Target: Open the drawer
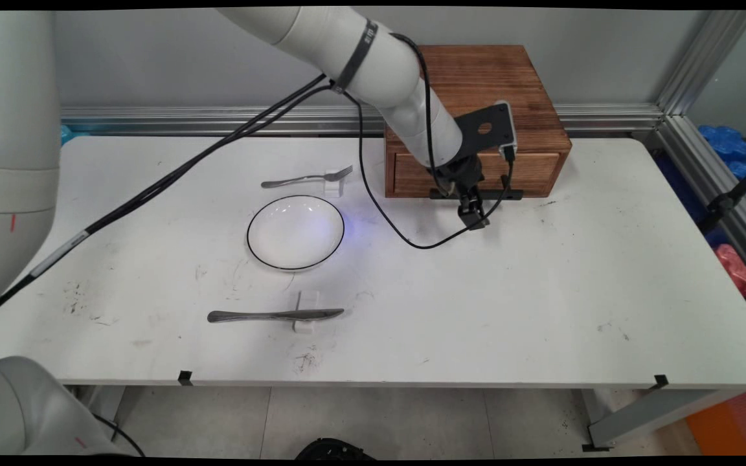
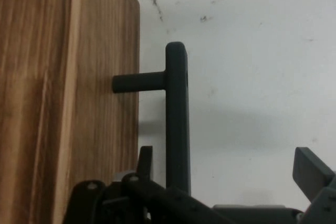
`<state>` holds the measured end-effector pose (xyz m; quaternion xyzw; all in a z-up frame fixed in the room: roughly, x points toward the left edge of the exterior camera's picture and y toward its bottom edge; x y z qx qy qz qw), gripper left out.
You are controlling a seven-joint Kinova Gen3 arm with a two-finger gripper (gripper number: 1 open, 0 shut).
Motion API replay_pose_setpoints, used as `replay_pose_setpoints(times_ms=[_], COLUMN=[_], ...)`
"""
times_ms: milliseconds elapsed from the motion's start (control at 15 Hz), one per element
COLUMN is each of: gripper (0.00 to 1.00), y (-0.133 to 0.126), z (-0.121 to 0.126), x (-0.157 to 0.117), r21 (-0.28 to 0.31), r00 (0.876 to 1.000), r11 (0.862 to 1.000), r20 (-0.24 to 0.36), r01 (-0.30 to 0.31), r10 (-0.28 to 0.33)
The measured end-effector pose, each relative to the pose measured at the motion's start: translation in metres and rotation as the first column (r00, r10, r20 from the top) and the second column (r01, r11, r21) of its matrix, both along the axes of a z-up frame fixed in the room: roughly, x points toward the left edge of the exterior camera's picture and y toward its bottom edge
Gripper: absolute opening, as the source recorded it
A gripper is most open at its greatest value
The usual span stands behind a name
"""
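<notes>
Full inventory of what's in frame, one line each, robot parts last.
Table: 1, white, scuffed, holds everything.
Wooden box: 1, brown, far side of the table, one drawer in front.
Drawer handle: 1, black bar, on the drawer front.
Plate: 1, white with dark rim, left of centre.
Fork: 1, silver, beyond the plate, on a small white rest.
Knife: 1, silver, nearer than the plate, on a small white rest.
Gripper: 1, black, open, fingers either side of the handle bar.
</notes>
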<state>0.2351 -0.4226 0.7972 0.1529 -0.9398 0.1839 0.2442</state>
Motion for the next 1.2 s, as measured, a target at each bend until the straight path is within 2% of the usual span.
replay_pose_setpoints(times_ms=[600, 1200], gripper=[1.00, 1.00], y=[-0.012, -0.009], z=[-0.022, -0.032], x=[-0.002, -0.007], r21=[0.006, 0.039], r00=[1.000, 1.000], r11=[1.000, 0.999], r20=[0.012, 0.005], r01=[-0.009, -0.017], r10=[0.009, 0.017])
